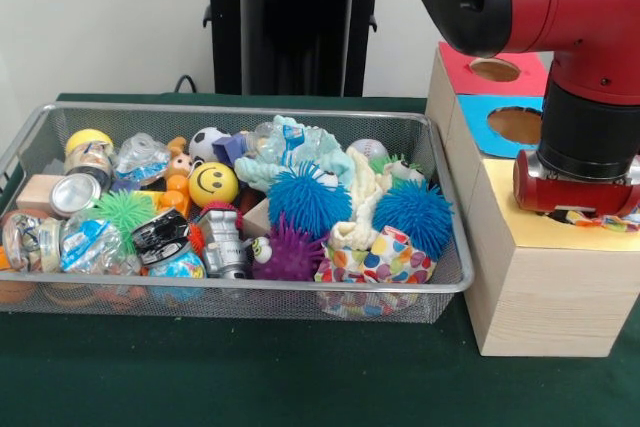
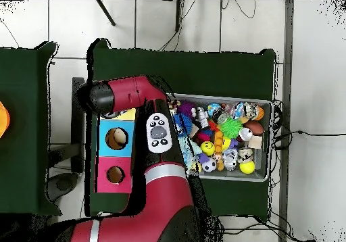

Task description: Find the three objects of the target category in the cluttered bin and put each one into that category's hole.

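A wire mesh bin (image 1: 440, 282) holds a jumble of toys, soft things and cans. To its right stands a wooden box (image 1: 545, 297) whose top has a red panel with a hole (image 1: 494, 69), a blue panel with a hole (image 1: 515, 124) and a yellow panel (image 1: 520, 209). My gripper (image 1: 585, 209) is down in the yellow panel's hole, hidden under the red wrist. A small multi-coloured patterned piece (image 1: 603, 218) shows beneath the wrist on the yellow surface. In the overhead view the arm (image 2: 128, 96) covers the yellow panel; the blue hole (image 2: 116, 138) and the red hole (image 2: 115, 175) are uncovered.
In the bin lie two blue spiky balls (image 1: 308, 199) (image 1: 414, 212), a purple spiky ball (image 1: 290, 250), a yellow smiley ball (image 1: 213, 184), a polka-dot cloth (image 1: 378, 259), a silver toy robot (image 1: 222, 242) and crushed cans (image 1: 75, 192). Green cloth covers the table (image 1: 250, 367).
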